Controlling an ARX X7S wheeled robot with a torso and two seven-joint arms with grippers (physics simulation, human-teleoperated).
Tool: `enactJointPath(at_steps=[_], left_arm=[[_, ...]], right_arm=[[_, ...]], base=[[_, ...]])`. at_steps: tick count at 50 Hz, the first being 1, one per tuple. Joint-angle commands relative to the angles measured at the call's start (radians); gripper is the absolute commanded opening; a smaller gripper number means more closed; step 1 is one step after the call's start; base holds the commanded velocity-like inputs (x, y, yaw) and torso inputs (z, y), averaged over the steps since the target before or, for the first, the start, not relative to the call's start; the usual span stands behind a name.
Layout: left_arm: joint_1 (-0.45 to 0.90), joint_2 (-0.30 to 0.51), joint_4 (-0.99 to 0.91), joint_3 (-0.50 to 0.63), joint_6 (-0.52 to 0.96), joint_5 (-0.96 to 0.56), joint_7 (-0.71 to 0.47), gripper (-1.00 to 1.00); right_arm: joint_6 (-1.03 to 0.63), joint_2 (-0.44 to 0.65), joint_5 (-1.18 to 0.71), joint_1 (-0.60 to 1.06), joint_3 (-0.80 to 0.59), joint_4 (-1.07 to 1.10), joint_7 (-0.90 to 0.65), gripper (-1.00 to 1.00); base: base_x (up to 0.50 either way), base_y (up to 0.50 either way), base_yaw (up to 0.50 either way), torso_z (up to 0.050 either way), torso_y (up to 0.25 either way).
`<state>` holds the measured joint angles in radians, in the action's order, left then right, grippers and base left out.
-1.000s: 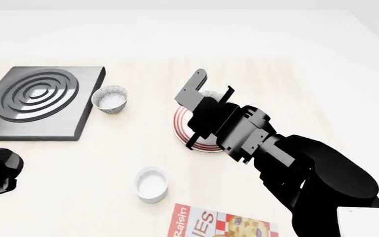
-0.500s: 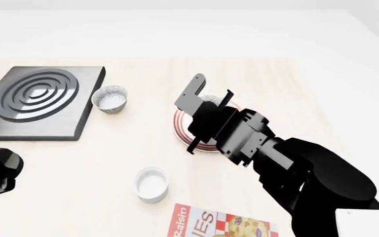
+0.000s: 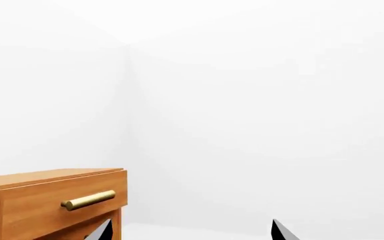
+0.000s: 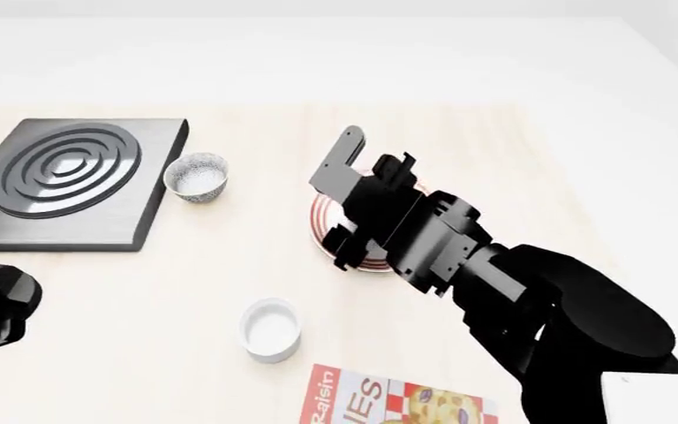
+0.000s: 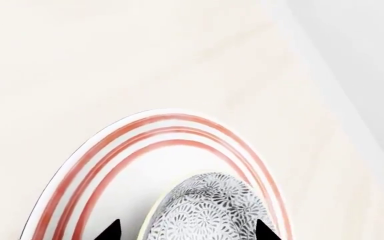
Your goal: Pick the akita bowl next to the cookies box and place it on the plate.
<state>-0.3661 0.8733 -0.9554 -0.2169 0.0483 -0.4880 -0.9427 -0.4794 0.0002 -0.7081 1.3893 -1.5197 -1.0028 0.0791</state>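
Note:
The akita bowl (image 5: 212, 210), grey-white and patterned with a pale rim, sits between the fingertips of my right gripper (image 5: 186, 231), which is shut on it. It hangs tilted, low over the plate (image 5: 158, 130), a white plate with thin red rings. In the head view my right gripper (image 4: 374, 152) covers the bowl and most of the plate (image 4: 319, 219). The cookies box (image 4: 392, 402) lies at the near edge of the table. My left gripper (image 3: 190, 232) is open and holds nothing; it points away from the table.
A look-alike speckled bowl (image 4: 197, 177) stands beside a black square burner plate (image 4: 68, 181) at the left. A plain white cup (image 4: 271, 329) stands near the cookies box. A wooden drawer with a brass handle (image 3: 88, 200) shows in the left wrist view.
My right gripper has shifted slightly over the plate and turned a little, so it now hides the bowl in the head view. The left arm has not moved.

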Motion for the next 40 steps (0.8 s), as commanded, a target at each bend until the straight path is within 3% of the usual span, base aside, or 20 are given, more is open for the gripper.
enactJointPath(at_steps=[1, 12, 17, 31, 36, 40], left_arm=[[-0.001, 0.001, -0.003, -0.001, 0.000, -0.001, -0.001, 1.00], [-0.002, 0.004, -0.005, -0.003, 0.001, -0.003, -0.002, 1.00], [-0.002, 0.007, -0.010, -0.005, 0.003, -0.005, -0.003, 1.00], [0.010, 0.016, -0.021, 0.005, 0.016, -0.005, -0.013, 1.00], [0.019, 0.018, -0.019, 0.019, 0.016, -0.001, -0.011, 1.00], [0.021, 0.020, -0.020, 0.023, 0.018, 0.000, -0.013, 1.00]], right_arm=[[0.031, 0.000, -0.033, 0.038, 0.008, -0.005, 0.019, 1.00], [0.118, 0.006, -0.212, 0.189, 0.116, -0.094, 0.135, 1.00], [0.092, 0.083, -0.262, 0.244, 0.167, -0.007, 0.116, 1.00], [-0.004, 0.522, -0.349, 0.325, 0.260, 0.642, -0.172, 1.00], [0.008, 0.755, -0.422, 0.333, 0.350, 0.960, -0.317, 1.00], [0.023, 0.881, -0.455, 0.341, 0.400, 1.134, -0.396, 1.00]], base=[[0.00, 0.00, 0.00, 0.000, 0.000], [0.00, 0.00, 0.00, 0.000, 0.000], [0.00, 0.00, 0.00, 0.000, 0.000], [0.00, 0.00, 0.00, 0.000, 0.000], [0.00, 0.00, 0.00, 0.000, 0.000], [0.00, 0.00, 0.00, 0.000, 0.000]])
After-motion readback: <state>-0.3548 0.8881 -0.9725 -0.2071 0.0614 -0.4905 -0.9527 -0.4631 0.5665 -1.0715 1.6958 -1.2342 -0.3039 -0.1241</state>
